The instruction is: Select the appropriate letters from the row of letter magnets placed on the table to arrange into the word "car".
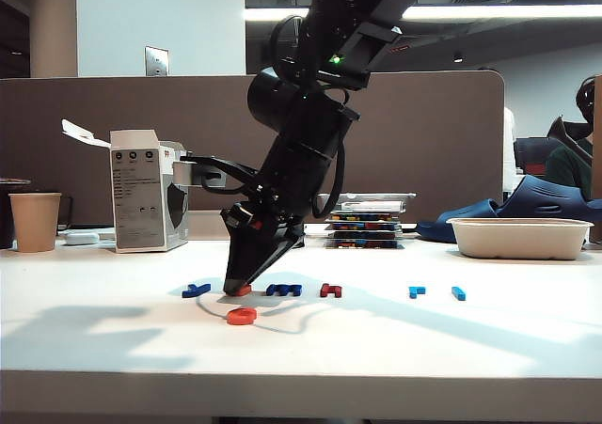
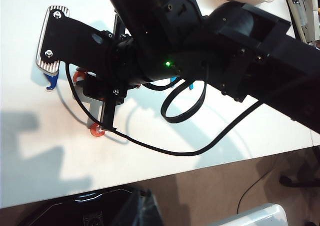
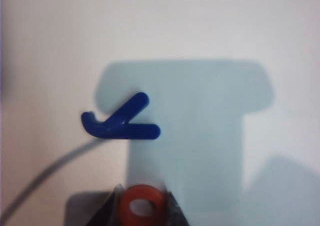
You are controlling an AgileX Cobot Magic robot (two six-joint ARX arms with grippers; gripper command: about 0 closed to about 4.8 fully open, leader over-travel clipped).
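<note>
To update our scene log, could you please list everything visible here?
plain white table: one, bears everything.
dark-blue letter magnets: two, "y" and "m", in the row.
orange "a" magnet: one, in the row between them.
orange-red "c" magnet: one, in front of the row.
dark-red "h" magnet: one, right of "m".
light-blue letter magnets: two, at the row's right end.
brown paper cup: one, far left.
white box: one, beside the cup.
stacked letter trays: behind the row.
white rectangular tub: one, right.
right gripper: tips down, fingers either side of "a"; grip unclear.
left gripper: closed, at the bottom edge of the left wrist view.
</note>
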